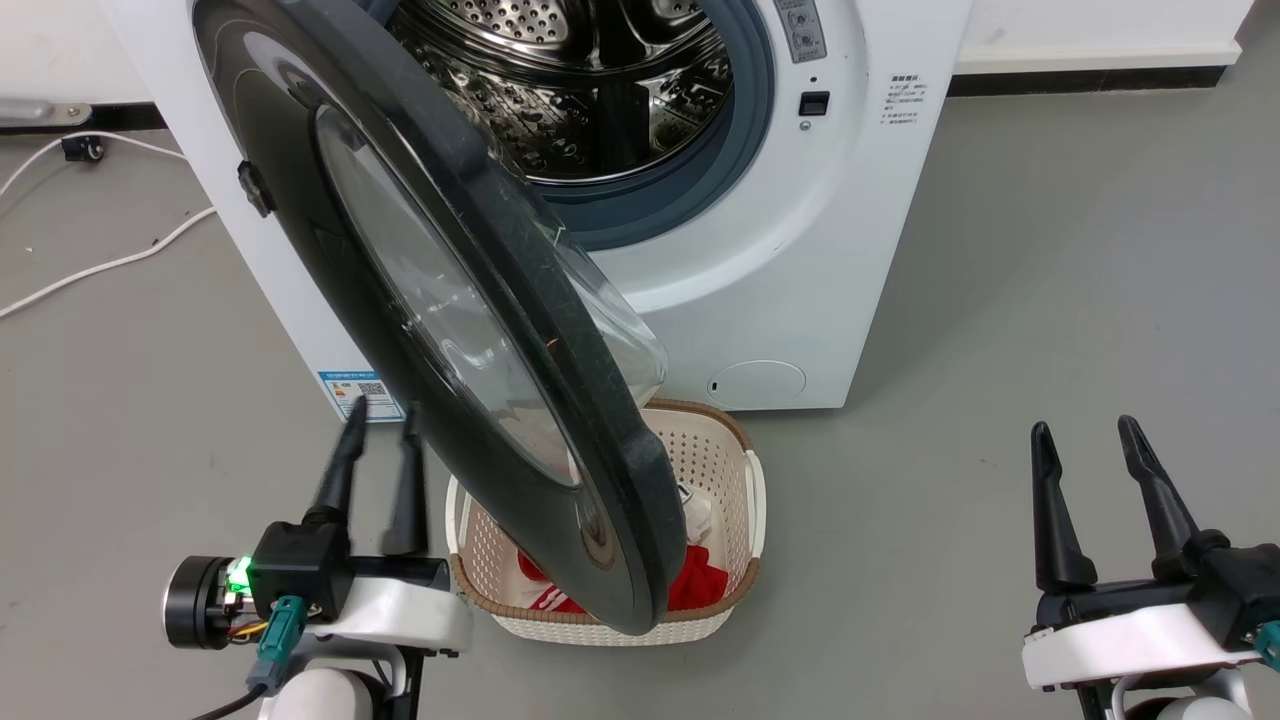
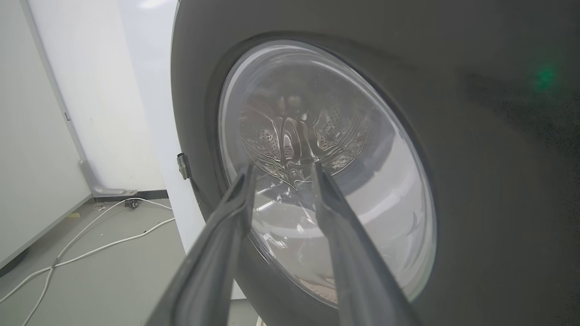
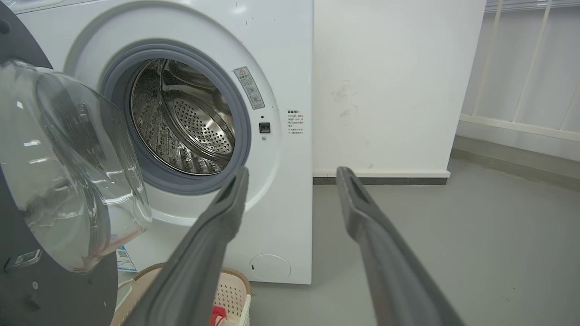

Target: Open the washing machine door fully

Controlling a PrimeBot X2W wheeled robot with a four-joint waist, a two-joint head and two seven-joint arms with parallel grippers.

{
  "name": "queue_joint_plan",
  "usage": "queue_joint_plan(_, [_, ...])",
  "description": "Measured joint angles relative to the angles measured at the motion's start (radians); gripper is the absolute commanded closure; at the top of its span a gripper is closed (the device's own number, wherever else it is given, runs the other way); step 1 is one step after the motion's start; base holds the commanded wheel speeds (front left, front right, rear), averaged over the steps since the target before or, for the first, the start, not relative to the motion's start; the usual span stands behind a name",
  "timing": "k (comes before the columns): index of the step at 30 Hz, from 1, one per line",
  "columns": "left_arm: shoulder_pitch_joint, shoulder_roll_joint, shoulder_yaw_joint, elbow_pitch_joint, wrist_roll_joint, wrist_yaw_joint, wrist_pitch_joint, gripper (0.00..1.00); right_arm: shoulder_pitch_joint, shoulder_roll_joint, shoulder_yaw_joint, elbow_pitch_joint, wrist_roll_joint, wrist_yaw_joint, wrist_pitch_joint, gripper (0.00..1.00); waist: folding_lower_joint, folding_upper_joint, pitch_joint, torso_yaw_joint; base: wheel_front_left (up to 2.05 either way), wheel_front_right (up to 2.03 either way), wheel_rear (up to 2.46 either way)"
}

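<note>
The washing machine door, a big black-rimmed disc with a clear glass bowl, stands swung out from the white machine, about halfway open, hinged at the machine's left side. The steel drum shows behind it. My left gripper sits at the lower left, open, its fingers pointing at the door's outer face close to the glass, holding nothing. At the lower right my right gripper is open and empty, well away from the door; its fingers point toward the machine front.
A white laundry basket with red and white clothes sits on the grey floor under the door's lower edge. White cables run over the floor at the left. A small round white flap is low on the machine. A white wall stands right of it.
</note>
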Motion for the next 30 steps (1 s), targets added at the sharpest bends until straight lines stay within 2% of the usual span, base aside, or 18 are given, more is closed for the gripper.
queue_joint_plan(8, [0.000,0.000,0.004,-0.017,-0.001,-0.004,0.000,1.00,0.000,0.000,0.001,0.004,0.006,0.000,0.000,0.00,-0.0001,0.0000,0.001,-0.001,0.00,0.00,0.00])
queue_joint_plan(14, [-0.010,-0.001,0.017,-0.093,-0.012,0.003,0.000,1.00,-0.001,0.000,0.000,0.007,0.013,0.000,0.000,0.00,0.0000,0.0000,-0.003,0.000,0.00,0.00,0.00])
queue_joint_plan(22, [-0.045,-0.001,0.031,-0.294,-0.007,0.025,0.000,1.00,-0.001,0.000,-0.001,0.013,0.022,0.000,0.000,0.00,0.0000,0.0000,-0.002,0.001,0.00,0.00,0.00])
queue_joint_plan(30, [-0.095,-0.001,-0.031,-0.544,0.030,0.017,0.000,1.00,-0.001,0.000,-0.001,0.020,0.029,0.000,0.000,0.00,0.0000,0.0000,-0.005,-0.002,0.00,0.00,0.00])
